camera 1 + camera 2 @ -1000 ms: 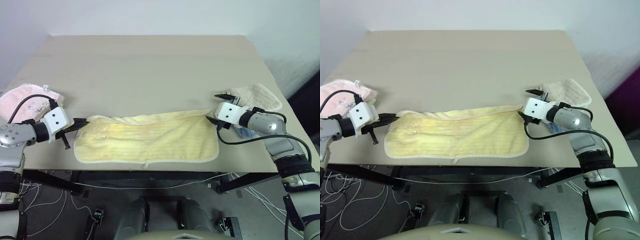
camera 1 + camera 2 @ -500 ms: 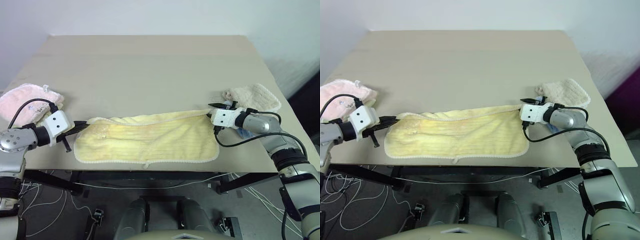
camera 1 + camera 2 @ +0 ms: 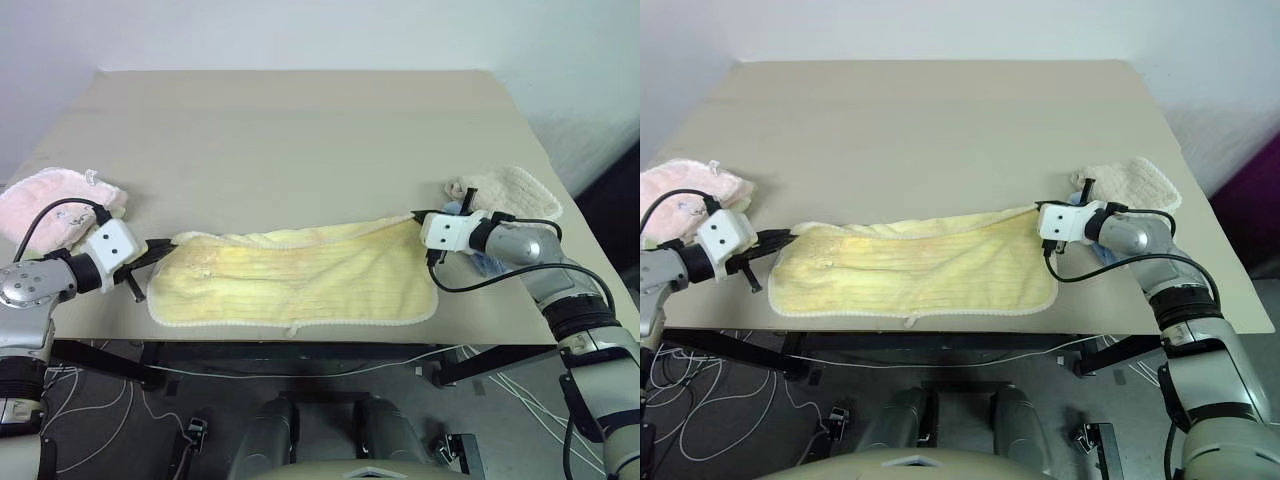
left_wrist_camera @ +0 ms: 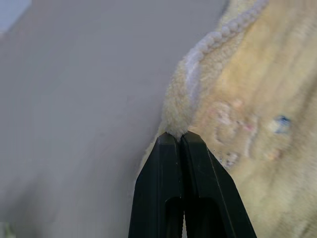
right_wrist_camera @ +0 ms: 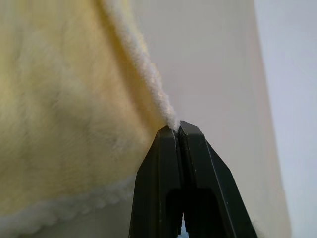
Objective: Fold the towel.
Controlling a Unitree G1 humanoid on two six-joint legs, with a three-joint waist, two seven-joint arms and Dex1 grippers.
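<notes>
Left gripper [image 4: 179,135] clamped tight on the far left corner of the pale yellow terry towel [image 3: 295,275]. Right gripper [image 5: 177,128] likewise pinched closed on the far right corner's whitish edging. Towel spans between them, near edge along the beige table [image 3: 300,130] front. Risk: both bites look thin, a corner could slip on lifting; uneven pull skews the fold.

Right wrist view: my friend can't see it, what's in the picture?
The right end effector, with two black fingers pressed together, pinches the whitish edge of a pale yellow terry towel. Behind it is a plain beige table.
</notes>
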